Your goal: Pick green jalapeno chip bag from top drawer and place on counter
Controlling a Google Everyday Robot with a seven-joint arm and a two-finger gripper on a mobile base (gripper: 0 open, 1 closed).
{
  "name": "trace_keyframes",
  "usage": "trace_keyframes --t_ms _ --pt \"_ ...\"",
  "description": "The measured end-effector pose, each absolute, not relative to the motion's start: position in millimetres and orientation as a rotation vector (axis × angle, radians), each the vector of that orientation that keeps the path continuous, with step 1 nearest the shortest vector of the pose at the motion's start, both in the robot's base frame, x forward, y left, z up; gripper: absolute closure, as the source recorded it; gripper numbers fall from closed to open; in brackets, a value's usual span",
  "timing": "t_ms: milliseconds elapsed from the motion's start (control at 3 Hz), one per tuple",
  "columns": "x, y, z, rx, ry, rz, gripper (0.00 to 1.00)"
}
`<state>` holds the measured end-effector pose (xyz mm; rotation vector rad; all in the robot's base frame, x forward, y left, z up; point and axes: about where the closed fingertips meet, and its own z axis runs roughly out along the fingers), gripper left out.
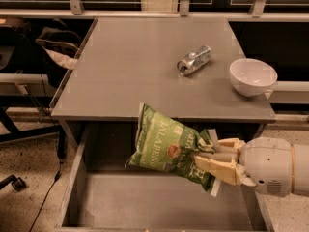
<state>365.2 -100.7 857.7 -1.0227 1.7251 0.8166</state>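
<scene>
The green jalapeno chip bag [166, 144] hangs in the air above the open top drawer [145, 202], its upper corner level with the front edge of the counter [130, 66]. My gripper [207, 157] comes in from the right and is shut on the bag's right end, with tan fingers [219, 168] above and below it. The bag is tilted, its white lettering facing up. The drawer floor below holds nothing I can see.
A crushed silver can [194, 60] lies on the counter's right centre. A white bowl [252, 76] stands at the counter's right edge. A dark bag [58, 52] and chair parts sit left of the table. Window frames run along the back.
</scene>
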Motion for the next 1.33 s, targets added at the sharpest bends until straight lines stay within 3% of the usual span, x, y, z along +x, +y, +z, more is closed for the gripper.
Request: trace_keyframes --t_ms 667,1333 --pt "363 -104 857 -0.965 1.715 0.803 1.0" --pt "400 -112 885 -0.897 1.64 0.72 1.0"
